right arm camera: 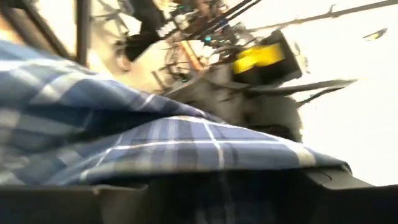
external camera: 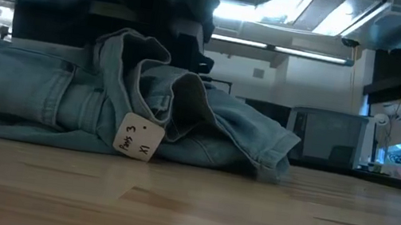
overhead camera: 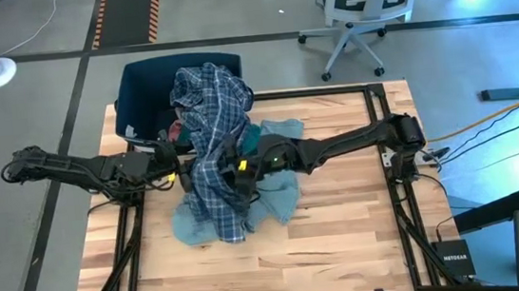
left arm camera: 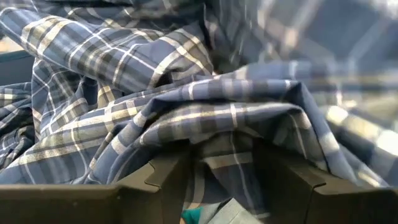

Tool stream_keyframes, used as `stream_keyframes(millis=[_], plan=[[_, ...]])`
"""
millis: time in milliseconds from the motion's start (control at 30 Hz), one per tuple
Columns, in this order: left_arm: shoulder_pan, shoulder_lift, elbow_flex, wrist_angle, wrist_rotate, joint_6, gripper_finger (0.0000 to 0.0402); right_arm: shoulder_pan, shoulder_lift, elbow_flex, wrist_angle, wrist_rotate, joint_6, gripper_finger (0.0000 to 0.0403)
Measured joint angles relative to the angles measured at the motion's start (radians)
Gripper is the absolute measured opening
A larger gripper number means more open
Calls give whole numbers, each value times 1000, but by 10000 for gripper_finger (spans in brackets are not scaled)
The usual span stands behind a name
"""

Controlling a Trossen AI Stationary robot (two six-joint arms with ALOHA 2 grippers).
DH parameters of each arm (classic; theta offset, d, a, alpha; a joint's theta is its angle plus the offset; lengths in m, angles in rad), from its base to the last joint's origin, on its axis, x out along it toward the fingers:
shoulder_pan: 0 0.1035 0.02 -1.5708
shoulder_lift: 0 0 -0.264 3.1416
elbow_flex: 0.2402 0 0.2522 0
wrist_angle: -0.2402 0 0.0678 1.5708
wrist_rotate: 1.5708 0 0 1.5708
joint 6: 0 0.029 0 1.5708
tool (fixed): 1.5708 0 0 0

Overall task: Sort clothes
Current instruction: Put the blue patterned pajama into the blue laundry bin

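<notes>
A large blue-white plaid shirt [overhead camera: 214, 121] rises in a ridge over the table's middle. Its far end trails into the dark blue bin [overhead camera: 144, 90]. My left gripper [overhead camera: 184, 178] is shut on it from the table's left, and my right gripper [overhead camera: 241, 169] is shut on it from the right. Both are at the shirt's middle part. Below the shirt, a light grey-blue garment [overhead camera: 279, 201] lies flat on the table, and in the low view it [external camera: 66, 91] carries a paper tag [external camera: 137, 137]. A teal piece [overhead camera: 252, 138] peeks out beside the shirt. My left gripper pinches a bunched fold of the plaid shirt [left arm camera: 224, 134] between its two fingers [left arm camera: 165, 177], coming about level from the table's left. Several layers pile up over the fingers. The held part is lifted off the table. The cloth slopes away toward the bin. My right gripper has plaid cloth [right arm camera: 205, 140] draped over and between its fingers [right arm camera: 336, 186], coming about level from the table's right. The cloth itself hides the place of contact, so edge or fold cannot be told. The held part is up off the table.
The bin stands at the table's far left corner with more clothes in it, a pink-red piece [overhead camera: 174, 130] among them. Bare wood [overhead camera: 345, 242] lies toward the near and right edges. An office chair [overhead camera: 361, 7] stands beyond the far edge.
</notes>
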Motion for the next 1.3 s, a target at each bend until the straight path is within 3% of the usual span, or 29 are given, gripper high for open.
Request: stream_keyframes(millis=[200,567,767,967,1167,1300], plan=[[-1,0,0,-12,0,-1,169,-36,-68,19,-6,76,-41,211],[0,-15,0,25,0,8,169,-162,-92,19,58,76,-33,211],[1,-21,0,80,-1,65,169,-240,-91,29,105,35,51,211],[1,-26,0,174,-13,161,169,-283,-14,208,-57,24,104,211],[1,-74,0,222,-128,239,169,-301,117,490,-283,24,118,211],[1,-133,8,226,-142,273,169,-310,204,640,-435,24,142,211]])
